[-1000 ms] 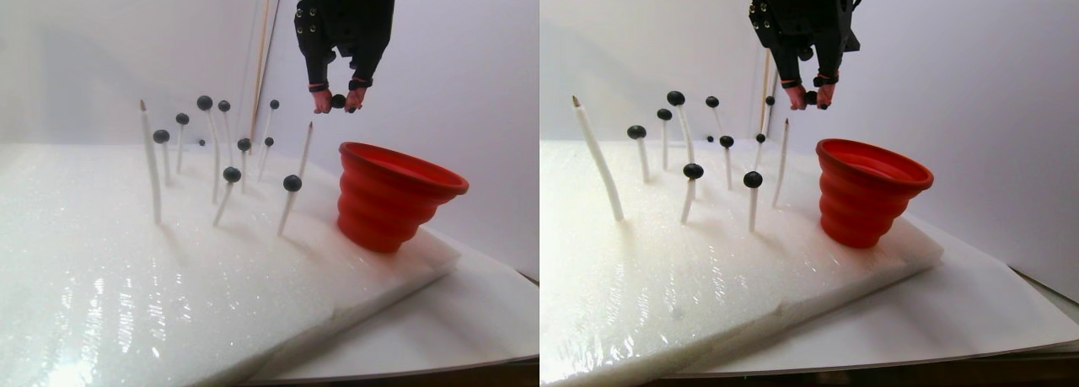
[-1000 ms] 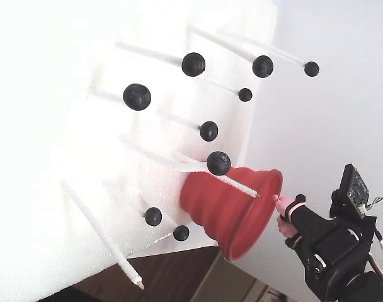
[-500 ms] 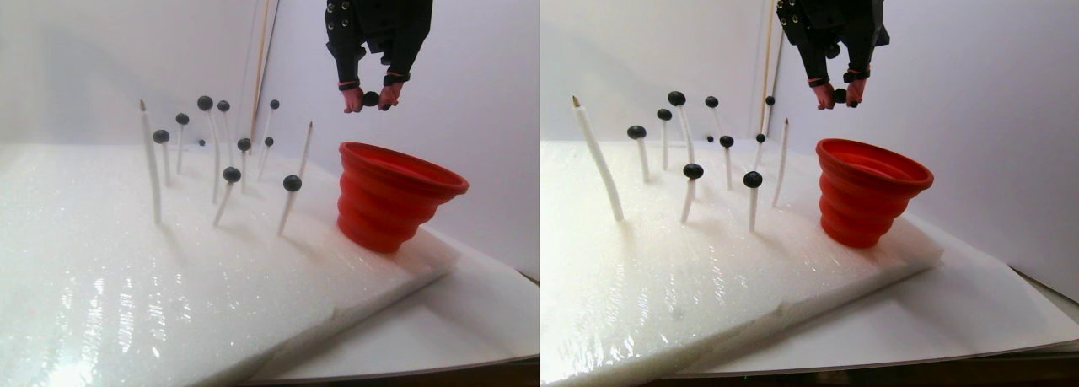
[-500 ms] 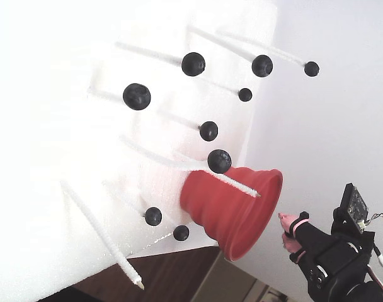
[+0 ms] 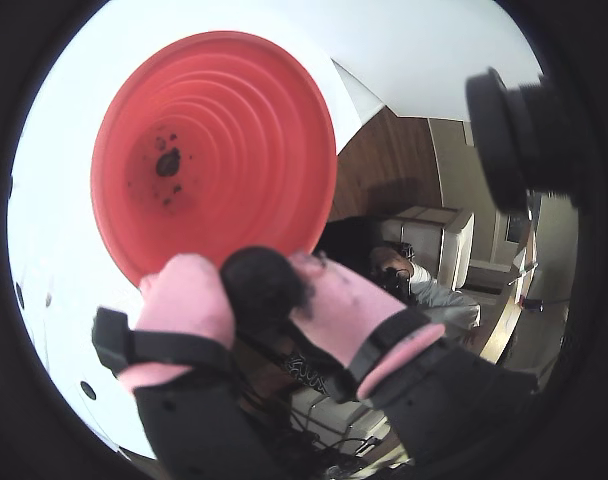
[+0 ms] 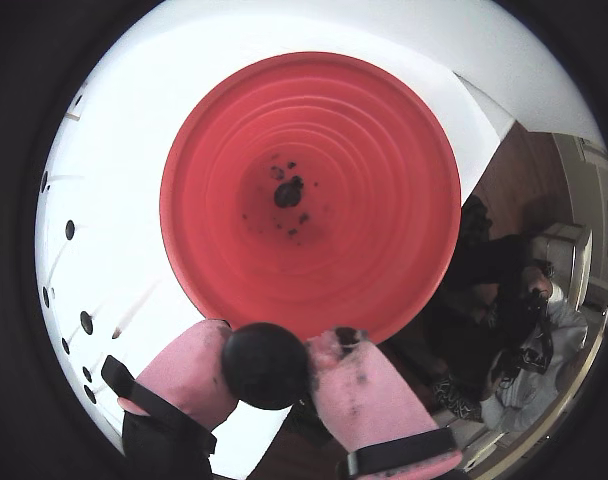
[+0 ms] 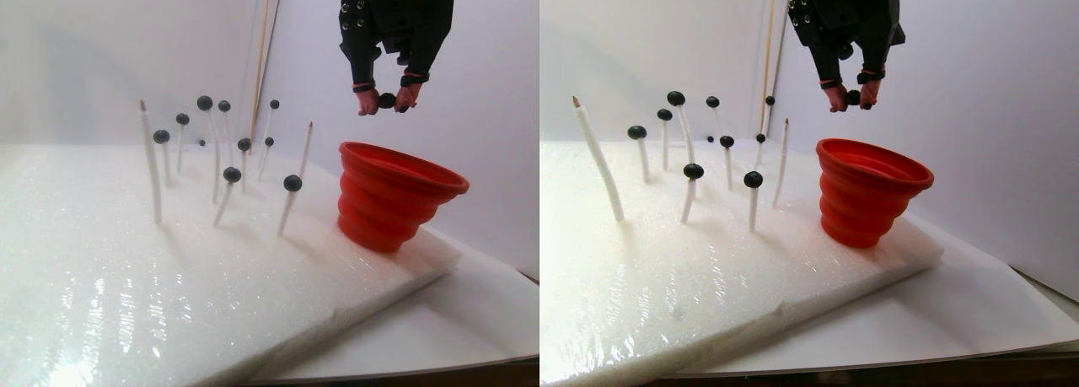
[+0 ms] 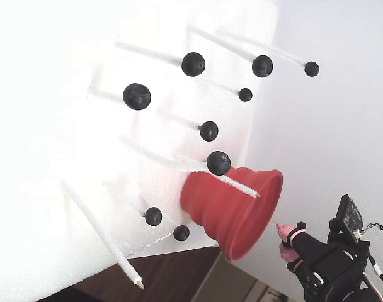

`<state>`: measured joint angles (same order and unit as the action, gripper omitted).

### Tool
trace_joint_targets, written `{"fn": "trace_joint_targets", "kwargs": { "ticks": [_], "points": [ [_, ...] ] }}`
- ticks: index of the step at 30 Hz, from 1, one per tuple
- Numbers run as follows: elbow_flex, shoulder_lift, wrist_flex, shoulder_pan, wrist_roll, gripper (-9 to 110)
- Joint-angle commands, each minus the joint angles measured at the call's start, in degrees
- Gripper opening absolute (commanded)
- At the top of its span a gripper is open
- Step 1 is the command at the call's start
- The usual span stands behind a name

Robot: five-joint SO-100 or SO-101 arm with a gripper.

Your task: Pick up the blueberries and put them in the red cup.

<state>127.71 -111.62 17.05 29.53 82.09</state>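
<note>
My black gripper [image 7: 387, 100] with pink fingertips [image 6: 184, 375] is shut on one round dark blueberry [image 6: 266, 363], also seen clamped in a wrist view [image 5: 262, 288]. It hangs above the left part of the red cup's [image 7: 396, 193] mouth, well clear of the rim. Both wrist views look down into the red cup [image 6: 309, 190], where a small dark blueberry [image 6: 287, 192] and dark specks lie on the bottom. Several more blueberries [image 7: 292, 183] sit on thin white sticks left of the cup. In the fixed view the gripper [image 8: 283, 236] is just off the cup's [image 8: 232, 211] rim.
The cup and the sticks stand on a thick white foam slab [image 7: 126, 269] laid on white sheets. Two bare white sticks [image 7: 150, 163] rise without berries. A thin wooden rod [image 7: 263, 58] leans on the back wall behind the sticks.
The gripper has moved right, from near the cup's left rim to above the cup's mouth, with the blueberry still held. The cup and the berries on sticks have not moved.
</note>
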Motion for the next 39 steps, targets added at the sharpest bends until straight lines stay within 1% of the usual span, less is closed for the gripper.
{"fn": "trace_joint_targets", "kwargs": {
  "ticks": [1, 8, 18, 27, 39],
  "points": [
    [-0.8, -3.3, -1.4, 4.5, 0.2, 13],
    [-1.1, -1.2, -2.5, 5.8, 0.2, 14],
    [-0.5, -0.4, -2.8, 6.1, 0.1, 18],
    [1.7, -3.4, -2.1, 3.9, -0.2, 18],
    [2.7, -8.4, 2.3, 0.7, -2.1, 17]
  ]
}}
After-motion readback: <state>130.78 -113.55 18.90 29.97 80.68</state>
